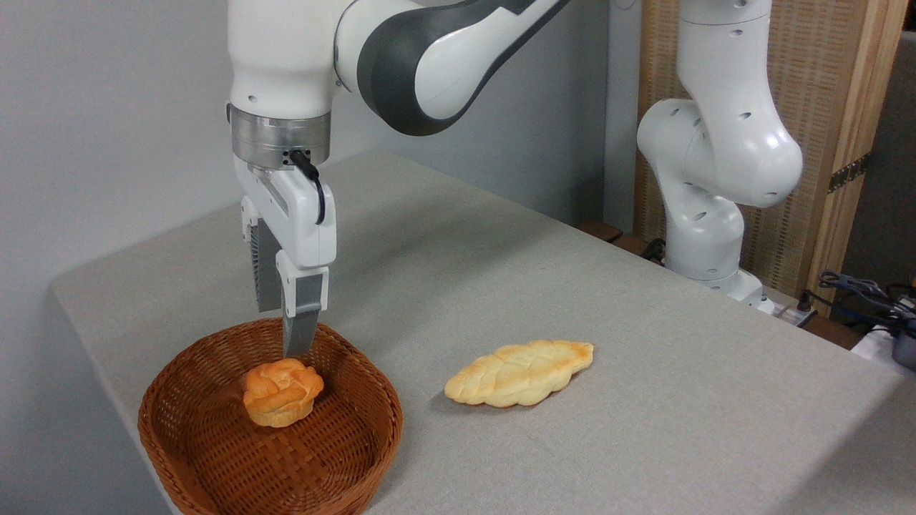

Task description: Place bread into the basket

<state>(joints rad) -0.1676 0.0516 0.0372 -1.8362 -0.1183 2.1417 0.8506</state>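
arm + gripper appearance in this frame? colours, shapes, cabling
The arm has glossy white rounded shells with dark grey joint sections, and small round holes dot the white links near its base. A silver metal ring sits at the wrist. Below it is the gripper: a white boxy body with two flat grey fingers. A short black cable loops from the ring down its side.

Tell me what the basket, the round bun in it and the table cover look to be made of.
The basket: brown woven wicker or rattan, going by the visible weave, with a slight sheen. The bread: orange-golden with a smooth, faintly glossy knotted top; whether it is real pastry or a foam or plastic model cannot be told. The table cover: matte grey cloth with a fine texture, draped over the edges.
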